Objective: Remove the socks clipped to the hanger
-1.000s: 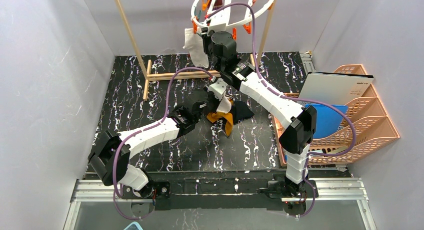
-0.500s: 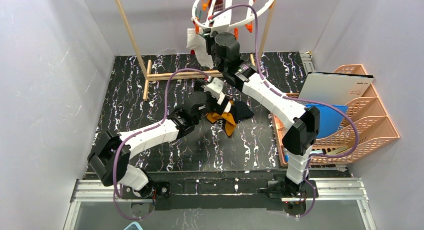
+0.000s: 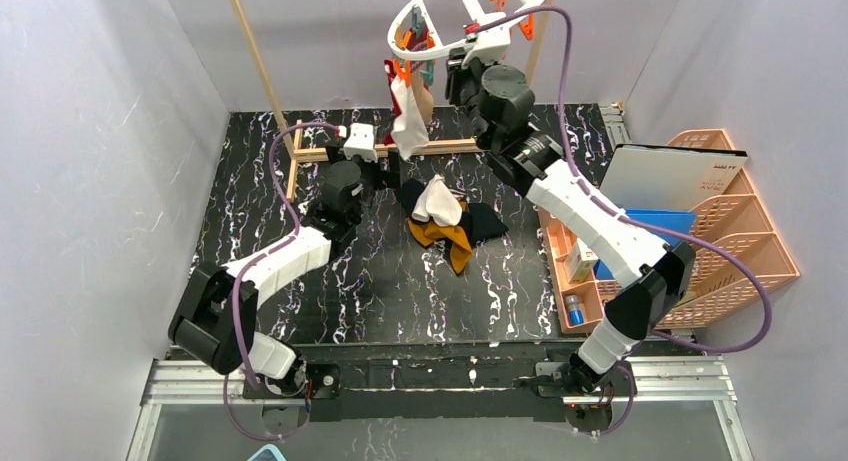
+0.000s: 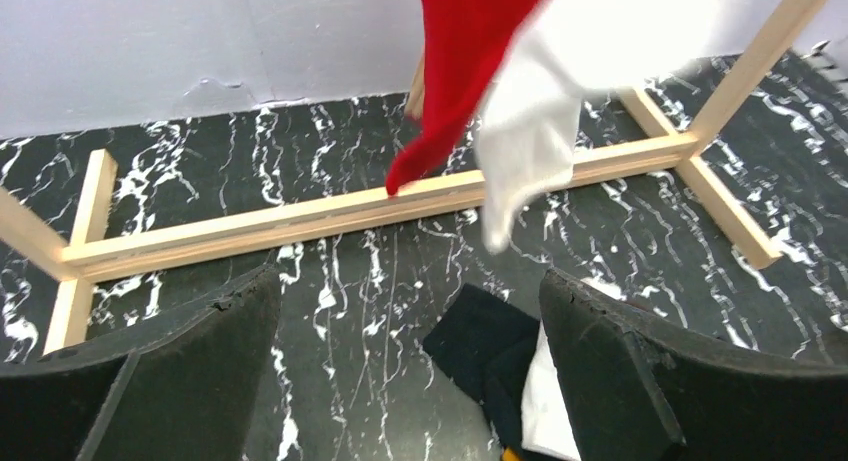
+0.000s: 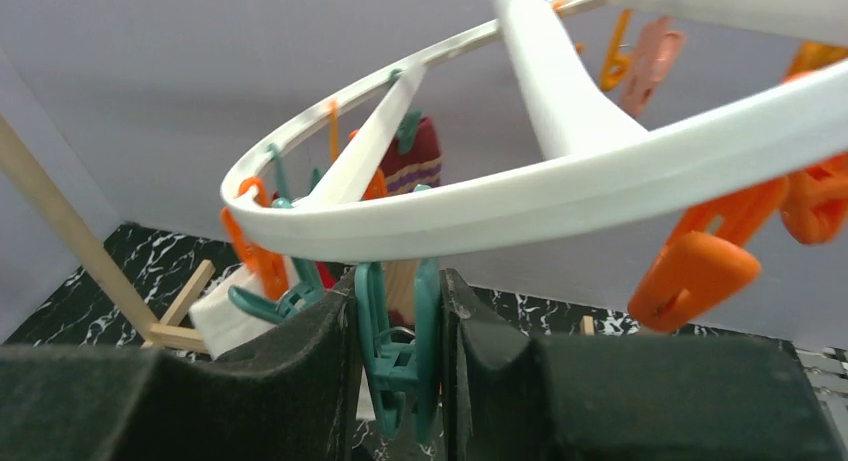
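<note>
Black marbled table, hanger tilted above its far centre, a white sock and a red sock clipped at its left. Right gripper pinches a teal peg under the ring. Left gripper gapes wide, empty, just below those socks, near the wooden frame. Loose socks lie piled mid-table.

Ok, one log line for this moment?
left claw: open, facing hanging red sock and white sock | right claw: shut on teal clothespin of hanger | loose socks: piled on table
</note>
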Robot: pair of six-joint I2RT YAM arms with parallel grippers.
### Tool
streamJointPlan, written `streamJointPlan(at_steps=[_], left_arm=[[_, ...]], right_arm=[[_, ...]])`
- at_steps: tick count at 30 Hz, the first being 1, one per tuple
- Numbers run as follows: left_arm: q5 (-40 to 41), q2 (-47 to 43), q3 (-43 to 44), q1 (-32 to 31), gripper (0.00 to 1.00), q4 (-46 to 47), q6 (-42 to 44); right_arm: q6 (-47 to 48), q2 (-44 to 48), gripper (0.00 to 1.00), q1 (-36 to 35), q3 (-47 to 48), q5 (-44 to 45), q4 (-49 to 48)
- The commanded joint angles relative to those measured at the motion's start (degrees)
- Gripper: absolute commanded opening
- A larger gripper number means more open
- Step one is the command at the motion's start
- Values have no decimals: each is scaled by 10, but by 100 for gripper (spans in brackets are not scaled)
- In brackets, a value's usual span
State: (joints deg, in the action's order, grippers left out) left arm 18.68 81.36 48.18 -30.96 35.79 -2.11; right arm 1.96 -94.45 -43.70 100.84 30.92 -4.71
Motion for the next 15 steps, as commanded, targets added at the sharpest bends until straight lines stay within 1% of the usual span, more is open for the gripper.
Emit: streamJointPlan(at_steps=[1,7,15], left_arm=[[-51,12,31,0,98,47,-21],[-90,43,53,0,98,60,-29],[-109,54,61,0,98,57,-35]], right_arm=[[3,47,23,26,-18,17,-43],[-15,61,23,68,-38,12,-30],[-50,51,23,124,-42,-8,-15]])
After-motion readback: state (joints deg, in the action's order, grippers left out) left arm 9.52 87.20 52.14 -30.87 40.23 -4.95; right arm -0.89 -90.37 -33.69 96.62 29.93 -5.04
